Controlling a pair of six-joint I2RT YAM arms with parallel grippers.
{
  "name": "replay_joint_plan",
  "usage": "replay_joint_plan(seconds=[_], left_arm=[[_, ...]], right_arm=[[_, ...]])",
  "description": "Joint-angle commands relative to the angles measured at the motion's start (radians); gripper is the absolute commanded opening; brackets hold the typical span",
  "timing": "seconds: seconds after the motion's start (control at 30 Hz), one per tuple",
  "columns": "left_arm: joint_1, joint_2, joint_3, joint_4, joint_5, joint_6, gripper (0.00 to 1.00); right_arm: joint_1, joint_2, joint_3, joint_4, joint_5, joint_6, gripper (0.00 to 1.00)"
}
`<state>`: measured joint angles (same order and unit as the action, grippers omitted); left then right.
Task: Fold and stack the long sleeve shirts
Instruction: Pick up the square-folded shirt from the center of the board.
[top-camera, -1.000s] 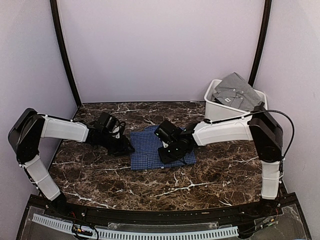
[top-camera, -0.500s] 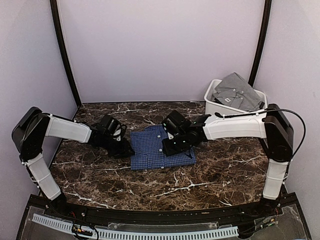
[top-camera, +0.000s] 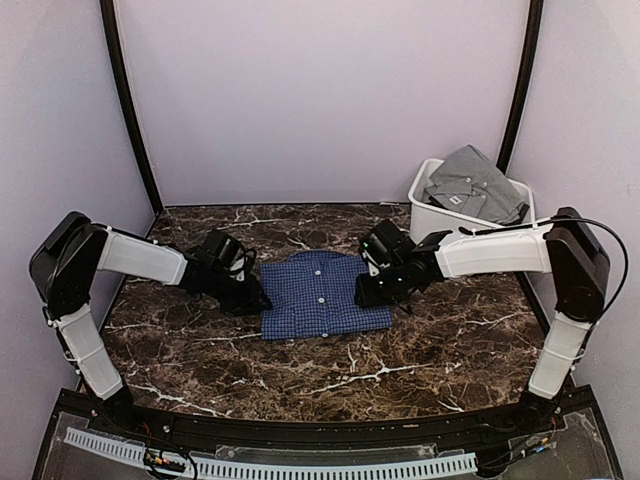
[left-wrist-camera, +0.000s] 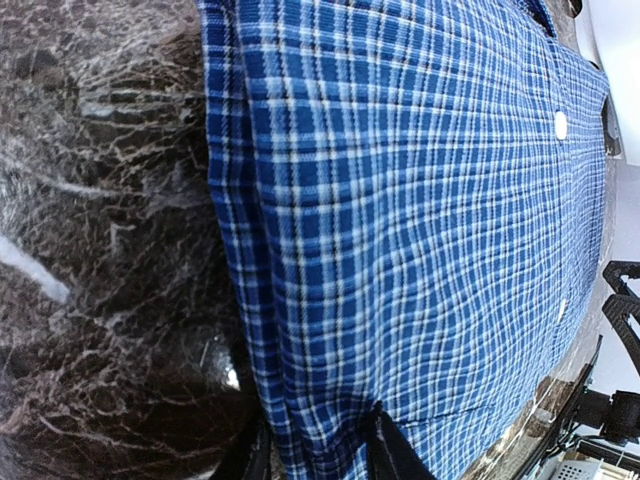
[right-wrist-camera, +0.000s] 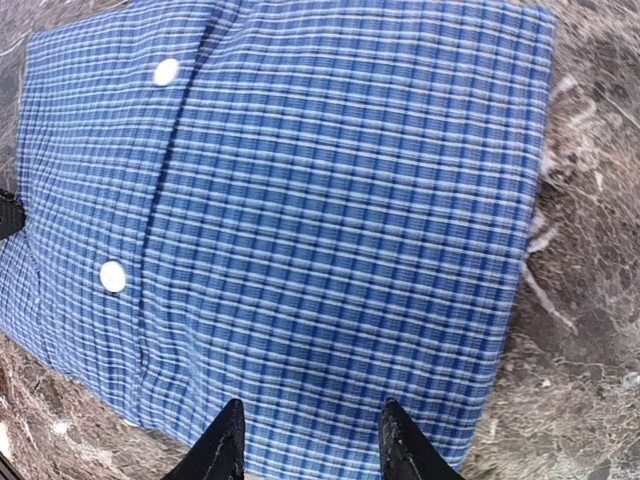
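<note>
blue checked shirt (top-camera: 322, 295): folded flat on table (top-camera: 200, 350)
grey shirt (top-camera: 475, 185): in white bin (top-camera: 428, 222)
left gripper (left-wrist-camera: 318, 440): jaws apart, astride shirt's left edge
right gripper (right-wrist-camera: 312, 415): jaws apart, at shirt's right edge

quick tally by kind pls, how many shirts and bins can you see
shirts: 2 (blue checked shirt folded on the table, grey shirt in the bin)
bins: 1 (white bin)
total: 3
</note>
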<state>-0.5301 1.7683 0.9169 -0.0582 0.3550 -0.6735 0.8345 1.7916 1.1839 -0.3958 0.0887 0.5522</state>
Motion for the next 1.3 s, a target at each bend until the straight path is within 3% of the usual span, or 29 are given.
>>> replay_joint_plan(seconds=[0.0, 0.2, 0.4, 0.6, 0.87, 1.27], left_arm=[[0.005, 0.025, 0.009, -0.004, 0.01, -0.004, 0.32], [0.005, 0.049, 0.015, 0.007, 0.026, -0.025, 0.27], [0.005, 0.059, 0.024, 0.008, 0.027, -0.042, 0.09], [0.005, 0.046, 0.057, -0.049, 0.007, -0.024, 0.0], [0.04, -0.017, 0.101, -0.21, -0.02, 0.104, 0.0], [0.108, -0.058, 0.195, -0.397, -0.014, 0.289, 0.0]], right_arm=[[-0.044, -0.054, -0.052, 0.08, -0.042, 0.008, 0.43], [-0.084, -0.084, -0.105, 0.116, -0.067, 0.007, 0.43], [-0.107, -0.103, -0.141, 0.143, -0.081, 0.004, 0.43], [-0.118, -0.097, -0.157, 0.17, -0.084, -0.007, 0.42], [-0.12, -0.07, -0.116, 0.157, -0.069, -0.026, 0.41], [-0.089, 0.061, 0.047, 0.115, -0.07, -0.075, 0.3]])
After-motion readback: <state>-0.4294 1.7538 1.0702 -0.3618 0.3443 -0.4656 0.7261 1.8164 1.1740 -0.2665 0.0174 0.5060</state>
